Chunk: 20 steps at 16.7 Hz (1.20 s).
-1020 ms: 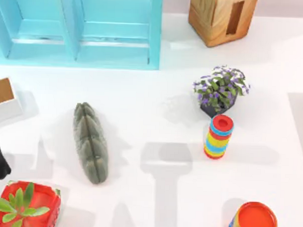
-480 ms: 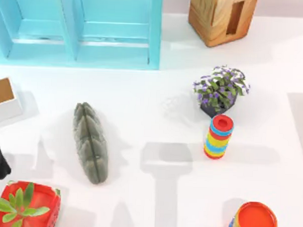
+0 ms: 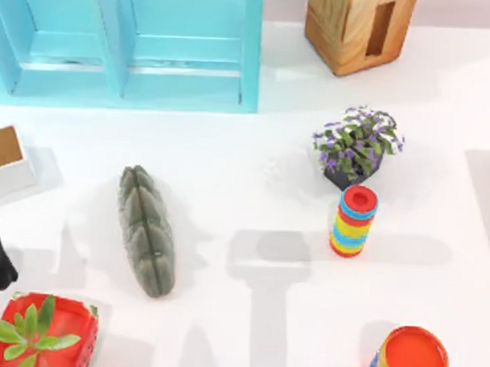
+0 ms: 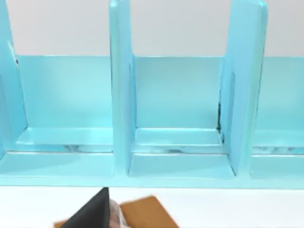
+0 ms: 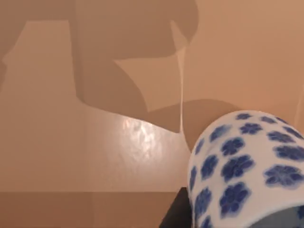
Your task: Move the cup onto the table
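While our right hand's grip stays unreadable, the cup [image 5: 247,171] sits beside a tan wall. Knocking it risks tipping. Left hand parked near the cabinet [image 4: 180,109].

The cabinet [image 3: 125,46] stands at the far left of the table [image 3: 229,191], and the wooden block [image 3: 359,30] stands at the far edge to its right. Right of centre, the flowering plant [image 3: 357,143] sits on the table, with the striped cylinder [image 3: 354,221] upright just nearer than it. The wider cylinder [image 3: 408,358] stands at the near edge, further right. Left of centre, the long ridged object [image 3: 147,230] lies on the table, running far to near. A small box [image 3: 6,155] sits at the left edge, and a potted plant [image 3: 34,331] occupies the near left corner. In the right wrist view, the cup [image 5: 247,171] sits before a wooden wall [image 5: 95,95].
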Tool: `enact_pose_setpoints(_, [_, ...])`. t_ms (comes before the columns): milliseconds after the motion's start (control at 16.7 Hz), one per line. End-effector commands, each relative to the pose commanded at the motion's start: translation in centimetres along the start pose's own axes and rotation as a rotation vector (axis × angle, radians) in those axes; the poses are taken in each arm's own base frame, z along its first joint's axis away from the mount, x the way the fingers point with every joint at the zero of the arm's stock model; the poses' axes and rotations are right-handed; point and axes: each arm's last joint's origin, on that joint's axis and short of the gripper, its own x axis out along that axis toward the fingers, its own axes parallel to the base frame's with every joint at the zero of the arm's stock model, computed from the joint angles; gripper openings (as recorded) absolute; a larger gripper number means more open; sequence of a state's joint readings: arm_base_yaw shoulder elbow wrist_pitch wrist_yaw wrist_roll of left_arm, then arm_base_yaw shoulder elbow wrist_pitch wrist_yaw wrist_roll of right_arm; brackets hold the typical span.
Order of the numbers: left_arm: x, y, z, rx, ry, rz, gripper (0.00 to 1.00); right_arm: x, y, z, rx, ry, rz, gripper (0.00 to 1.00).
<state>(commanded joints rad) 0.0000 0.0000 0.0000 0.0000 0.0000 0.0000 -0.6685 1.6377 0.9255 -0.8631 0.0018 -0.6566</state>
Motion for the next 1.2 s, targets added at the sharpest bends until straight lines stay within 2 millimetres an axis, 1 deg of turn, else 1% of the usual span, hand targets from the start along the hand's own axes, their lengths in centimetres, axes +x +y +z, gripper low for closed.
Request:
enact_pose_setpoints(240, [0.0, 0.0, 0.0, 0.000, 0.000, 0.000, 1.00, 0.0, 0.0, 0.0, 0.000, 0.000, 0.000, 0.02])
enact_pose_setpoints(300, [0.0, 0.0, 0.0, 0.000, 0.000, 0.000, 1.00, 0.0, 0.0, 0.0, 0.000, 0.000, 0.000, 0.00])
enact_pose_setpoints(840, [0.0, 0.0, 0.0, 0.000, 0.000, 0.000, 1.00, -0.1, 0.0, 0.0, 0.001, -0.001, -0.001, 0.00])
enact_pose_setpoints(900, [0.0, 0.0, 0.0, 0.000, 0.000, 0.000, 1.00, -0.4, 0.3, 0.2, 0.002, -0.002, -0.002, 0.00])
enact_pose_setpoints(1020, [0.0, 0.0, 0.0, 0.000, 0.000, 0.000, 1.00, -1.8, 1.5, 0.6, 0.001, -0.001, -0.001, 0.00])
enact_pose_setpoints(1200, [0.0, 0.0, 0.0, 0.000, 0.000, 0.000, 1.00, -4.7, 4.4, 1.1, -0.001, 0.003, 0.002, 0.00])
